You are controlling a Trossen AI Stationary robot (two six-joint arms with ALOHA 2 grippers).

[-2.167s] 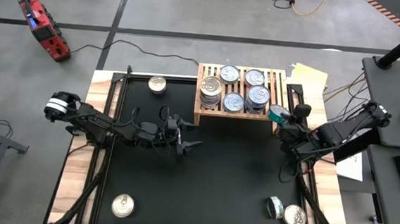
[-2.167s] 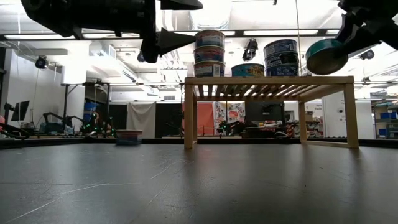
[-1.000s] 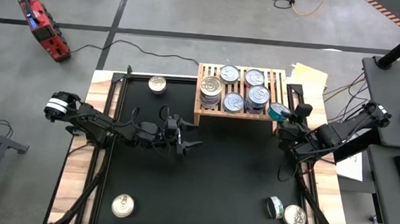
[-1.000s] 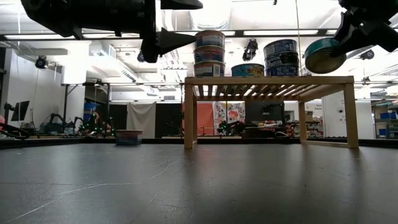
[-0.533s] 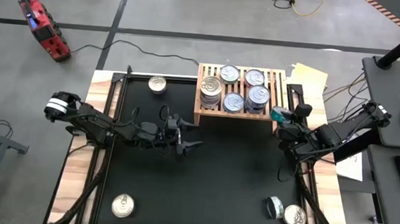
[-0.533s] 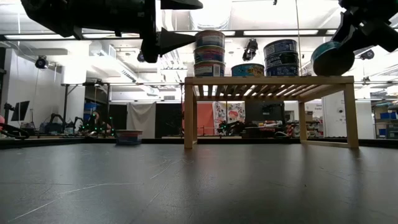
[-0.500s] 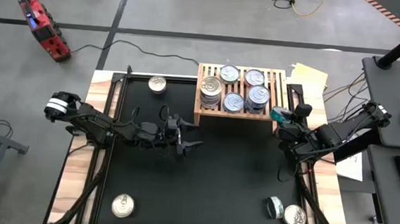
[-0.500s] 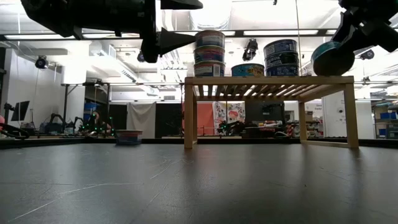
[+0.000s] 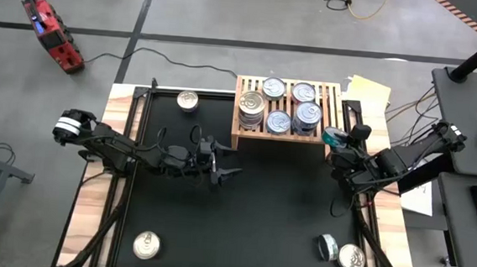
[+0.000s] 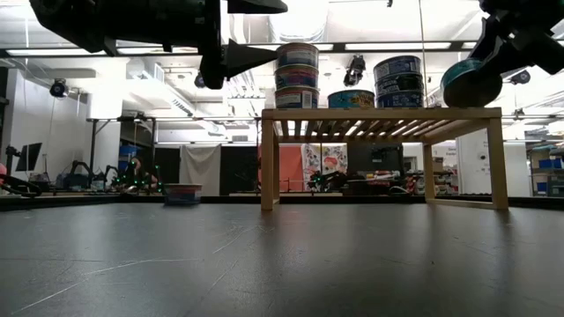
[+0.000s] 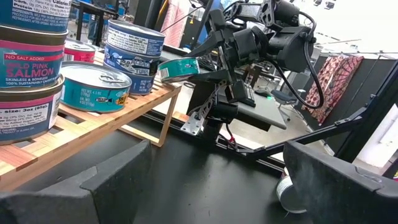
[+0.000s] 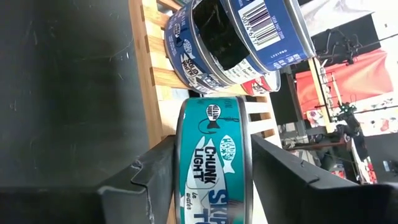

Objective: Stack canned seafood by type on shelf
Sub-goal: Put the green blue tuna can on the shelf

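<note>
High view has the right gripper parked at the right end of the shelf, with a teal tin sitting between its fingers. From the right wrist view that tin is tipped on its edge over the shelf's slats, fingers either side of it, but honestly I can't tell if they're pinching it or have let go a bit. Low view puts the teal tin at shelf-top level at the right end, just beside a three-high blue stack. Another stack stands at the left end of the rack.

Left gripper hangs over the black mat near the shelf's left leg, fingers spread wide with nothing in them. Loose tins sit at the mat's corners: near left, near right, far left.
</note>
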